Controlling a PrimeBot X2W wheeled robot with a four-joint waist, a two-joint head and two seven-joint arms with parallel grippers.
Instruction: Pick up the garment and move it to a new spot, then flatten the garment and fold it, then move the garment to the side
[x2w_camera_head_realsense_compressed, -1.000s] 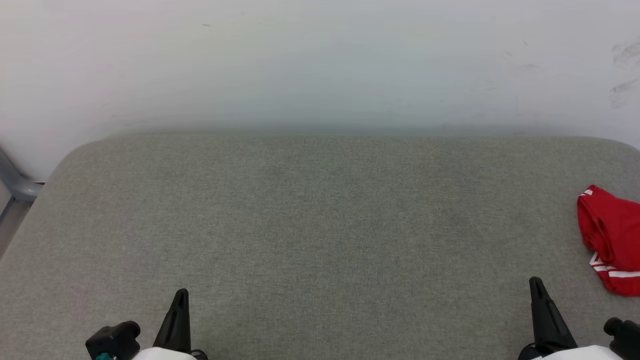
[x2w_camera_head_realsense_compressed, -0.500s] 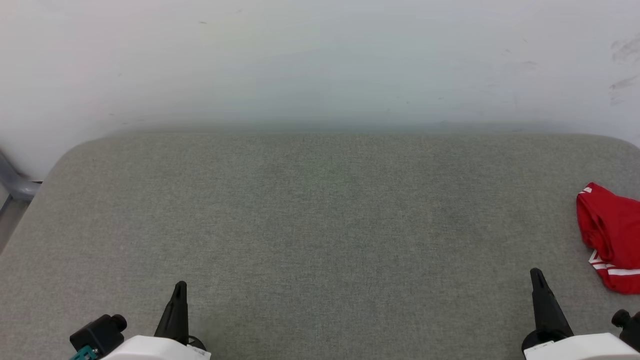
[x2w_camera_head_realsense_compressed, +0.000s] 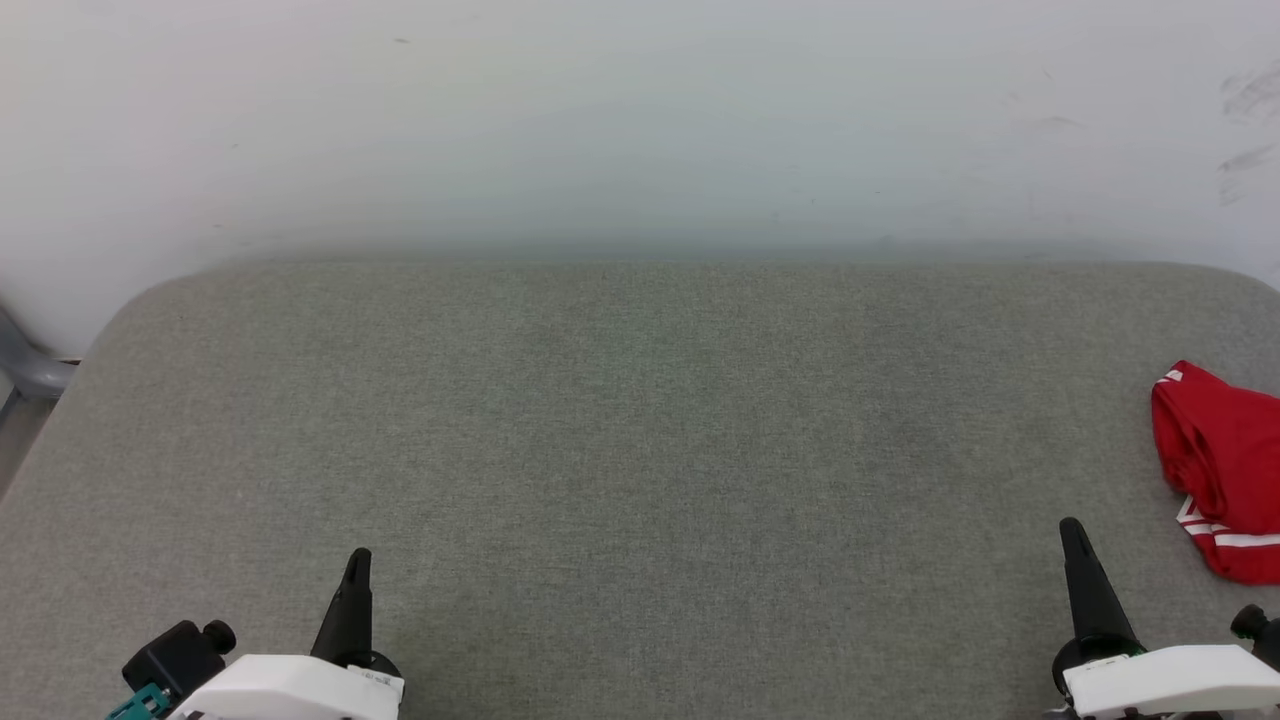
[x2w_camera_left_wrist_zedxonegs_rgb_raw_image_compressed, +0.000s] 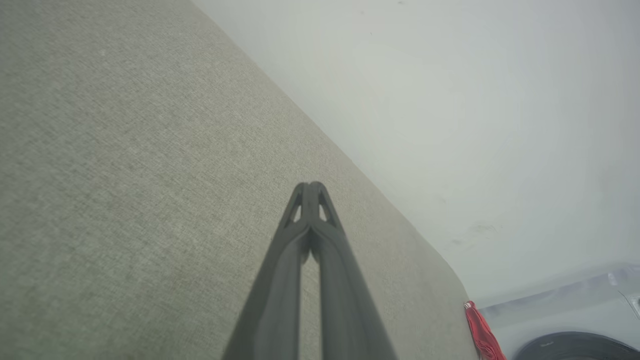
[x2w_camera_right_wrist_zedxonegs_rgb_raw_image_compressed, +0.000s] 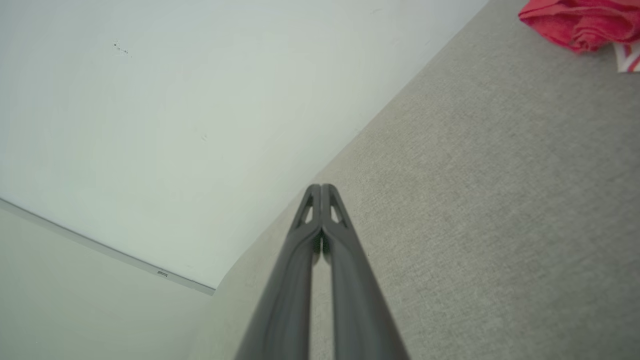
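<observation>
The red jersey (x2w_camera_head_realsense_compressed: 1215, 460) lies in a crumpled heap far over on the right side of the grey cloth table (x2w_camera_head_realsense_compressed: 640, 430). You can see white stripes along its near edge. Part of it runs off the side of the head view.

The right claw (x2w_camera_head_realsense_compressed: 1072, 535) is near the front of the table. The jersey is just to its right and a bit farther back, and they do not touch. The claw's two dark fingers are pressed tight together with nothing between them.

The left claw (x2w_camera_head_realsense_compressed: 357, 562) is on the other side, well apart from the jersey. Its fingers are pressed together too, and they hold nothing. Both claws point at the white wall (x2w_camera_head_realsense_compressed: 640, 120).
</observation>
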